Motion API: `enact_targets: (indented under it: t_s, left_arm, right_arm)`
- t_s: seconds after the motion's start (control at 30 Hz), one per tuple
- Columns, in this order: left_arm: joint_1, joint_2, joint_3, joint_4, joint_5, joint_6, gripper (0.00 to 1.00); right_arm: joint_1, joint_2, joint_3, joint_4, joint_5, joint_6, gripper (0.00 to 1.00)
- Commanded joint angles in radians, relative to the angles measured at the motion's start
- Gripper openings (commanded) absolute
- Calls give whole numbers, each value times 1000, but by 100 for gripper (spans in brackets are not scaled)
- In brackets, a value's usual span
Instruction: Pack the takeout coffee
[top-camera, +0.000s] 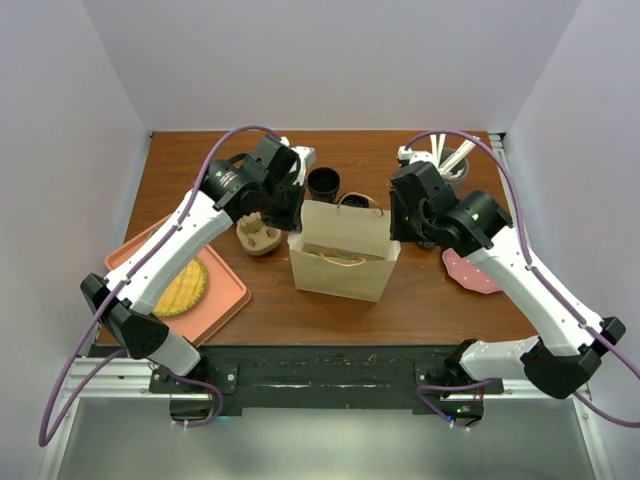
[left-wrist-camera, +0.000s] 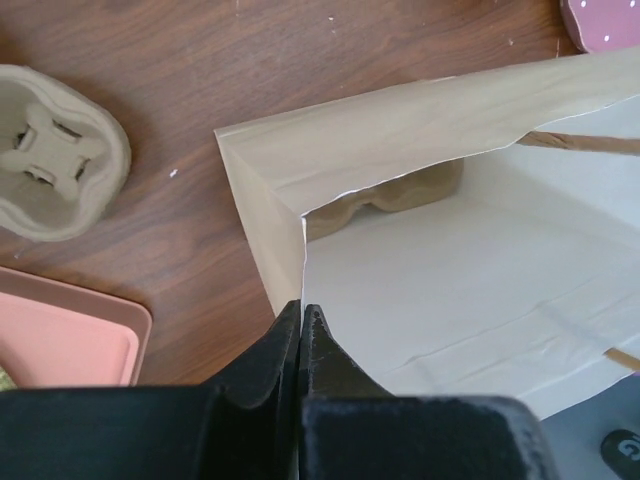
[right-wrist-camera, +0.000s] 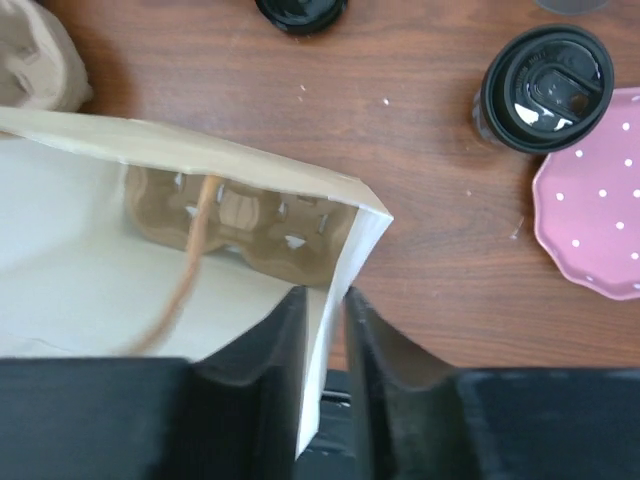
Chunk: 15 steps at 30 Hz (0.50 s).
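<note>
Takeout coffee (right-wrist-camera: 545, 88) was in neither claw | left claw (left-wrist-camera: 301, 318): we saw it pinched shut on the paper bag (left-wrist-camera: 450, 300) at its left rim | right claw (right-wrist-camera: 322, 296): slightly parted astride the bag's right rim | cup carrier (right-wrist-camera: 240, 215) lay inside the bag | coffee stood on the worktop (right-wrist-camera: 420, 230) outside the bag, just beside the pink plate (right-wrist-camera: 600, 200)

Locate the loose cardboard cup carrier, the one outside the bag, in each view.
Top external: the loose cup carrier sits just left of the paper bag.
Left wrist: the carrier is at the left edge, upper half, left of the bag.
Right wrist: only part of the carrier shows, top-left corner.
Shared landmark: the paper bag, in all three.
</note>
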Motion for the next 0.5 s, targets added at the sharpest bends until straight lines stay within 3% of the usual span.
enact_targets:
  t_s: [0.0, 0.07, 0.3, 0.4, 0.43, 0.47]
  left_arm:
    - [0, -68, -9, -1, -17, 43, 0]
    - [3, -89, -67, 8, -8, 43, 0]
    - [10, -177, -193, 86, 28, 26, 0]
    - [10, -174, -195, 82, 9, 16, 21]
    - [12, -168, -170, 74, -7, 11, 35]
    - [13, -157, -156, 68, -39, 6, 39]
  right_arm:
    - [-3, -51, 85, 66, 40, 42, 38]
    - [-4, -31, 164, 28, 58, 58, 49]
    - [-12, 35, 332, 8, 152, -16, 62]
    - [-37, 64, 344, -15, 226, -19, 63]
    - [-64, 70, 341, -35, 242, -14, 63]
    - [-84, 82, 332, -43, 250, -8, 64]
